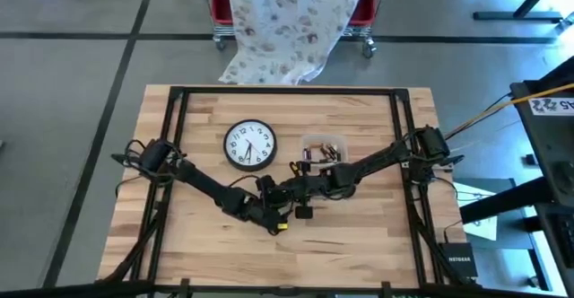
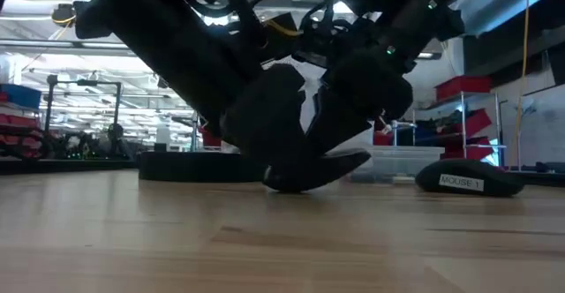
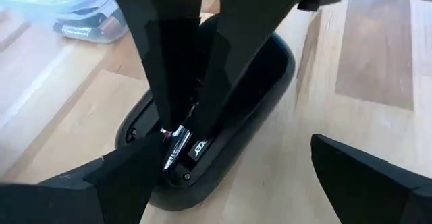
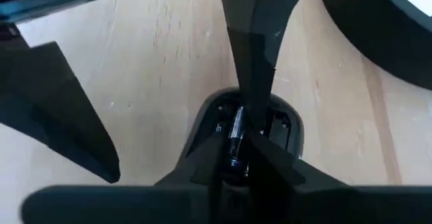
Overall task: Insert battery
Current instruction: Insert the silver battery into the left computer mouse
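Our right tool [image 4: 237,140] pinches the battery [image 4: 236,131], lying along the mouse's [image 4: 283,126] slot right below. Our left tool [image 3: 223,183] waits wide apart beside it.

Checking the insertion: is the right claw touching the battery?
Touching: the left wrist view shows the right claw closed on the battery inside the mouse.

You are looking at a lab or workshop floor. A butcher-block table [image 1: 359,235] in a black metal frame is sitting on grey concrete marked with dark lines. Red bins [image 1: 368,6] on a wheeled rack are standing behind it under a patterned cloth [image 1: 291,20], and ceiling lights [image 2: 53,37] are glowing over distant shelving.
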Controlling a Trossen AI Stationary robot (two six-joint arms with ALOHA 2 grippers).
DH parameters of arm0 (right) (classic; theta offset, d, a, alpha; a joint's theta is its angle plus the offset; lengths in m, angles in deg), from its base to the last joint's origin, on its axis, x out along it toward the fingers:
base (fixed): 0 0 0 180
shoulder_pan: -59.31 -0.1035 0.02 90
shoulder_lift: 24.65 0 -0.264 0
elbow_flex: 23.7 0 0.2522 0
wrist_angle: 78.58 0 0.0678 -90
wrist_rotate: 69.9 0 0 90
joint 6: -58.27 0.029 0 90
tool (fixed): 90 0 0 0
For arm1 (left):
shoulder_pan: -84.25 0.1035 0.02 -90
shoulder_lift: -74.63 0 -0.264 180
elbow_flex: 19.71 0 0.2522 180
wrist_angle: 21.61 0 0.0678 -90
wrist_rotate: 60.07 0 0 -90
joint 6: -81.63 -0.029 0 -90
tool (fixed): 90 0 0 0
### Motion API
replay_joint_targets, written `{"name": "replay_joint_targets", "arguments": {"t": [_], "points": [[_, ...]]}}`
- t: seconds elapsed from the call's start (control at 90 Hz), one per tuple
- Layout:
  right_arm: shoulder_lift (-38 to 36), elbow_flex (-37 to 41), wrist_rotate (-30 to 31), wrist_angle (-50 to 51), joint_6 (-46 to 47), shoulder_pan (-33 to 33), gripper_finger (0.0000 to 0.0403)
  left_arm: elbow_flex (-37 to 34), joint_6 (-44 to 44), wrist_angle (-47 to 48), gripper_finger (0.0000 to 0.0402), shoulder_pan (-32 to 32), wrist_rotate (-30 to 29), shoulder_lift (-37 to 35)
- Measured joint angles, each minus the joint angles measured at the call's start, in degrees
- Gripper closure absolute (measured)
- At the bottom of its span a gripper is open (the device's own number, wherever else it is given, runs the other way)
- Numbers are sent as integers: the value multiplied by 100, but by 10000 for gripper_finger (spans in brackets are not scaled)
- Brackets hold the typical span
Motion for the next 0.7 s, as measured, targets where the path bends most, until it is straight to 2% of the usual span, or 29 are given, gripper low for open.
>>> {"name": "replay_joint_targets", "arguments": {"t": [0.3,0.7], "points": [[2,-2,-7,-79,-7,0,301,-2,87,40,47,2,130,-7],[-537,11,-157,360,-20,-4,297,0,142,193,47,1,148,17]]}}
